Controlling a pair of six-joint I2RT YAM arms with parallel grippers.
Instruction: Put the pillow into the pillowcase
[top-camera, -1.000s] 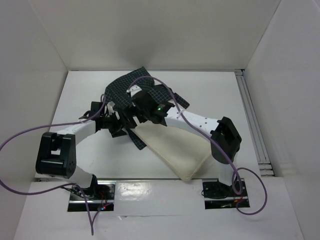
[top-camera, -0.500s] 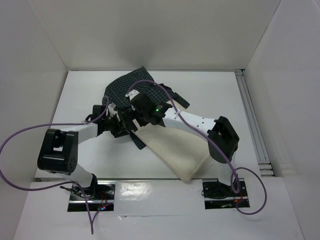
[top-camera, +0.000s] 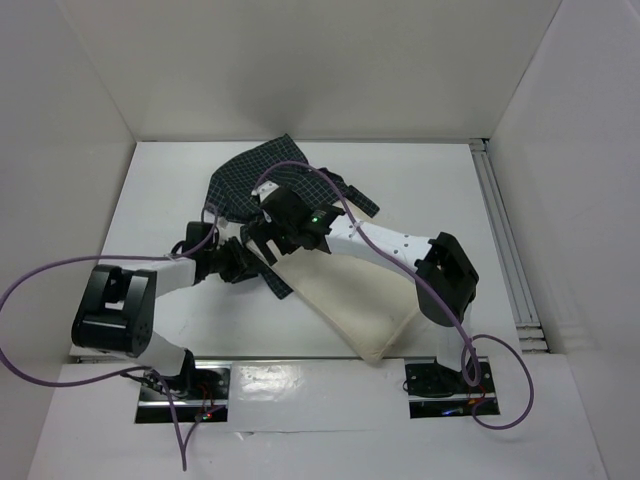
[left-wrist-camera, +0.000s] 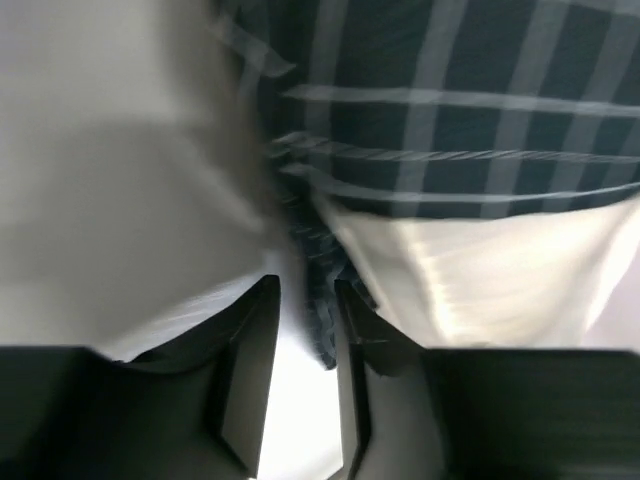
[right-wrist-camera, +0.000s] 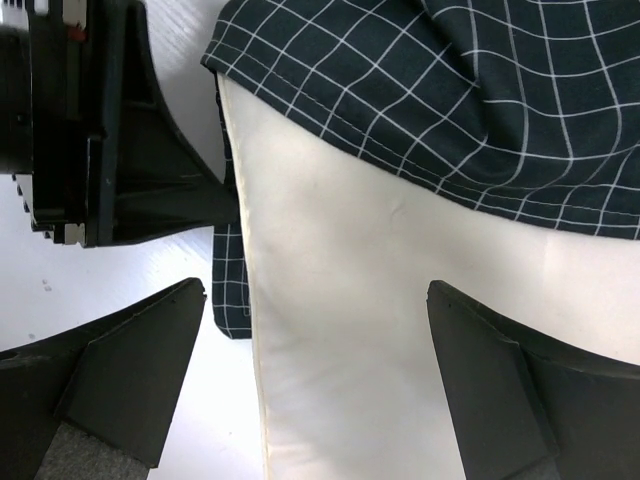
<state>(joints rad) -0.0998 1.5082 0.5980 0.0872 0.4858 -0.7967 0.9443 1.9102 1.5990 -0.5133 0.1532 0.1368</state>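
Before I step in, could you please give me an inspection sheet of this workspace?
Surface: white table, arms mounted at its near edge.
Job's things: pillow lies diagonally, far end inside the checked pillowcase, near end out.
Clutter: nothing seen.
Hands: left hand low at the pillowcase's hem, hem between its fingers, grip uncertain; right hand wide open over the pillow.
Cables: purple cables loop off both arms, one arching over the pillowcase.
Surroundings: white walls on three sides; metal rail along the right.
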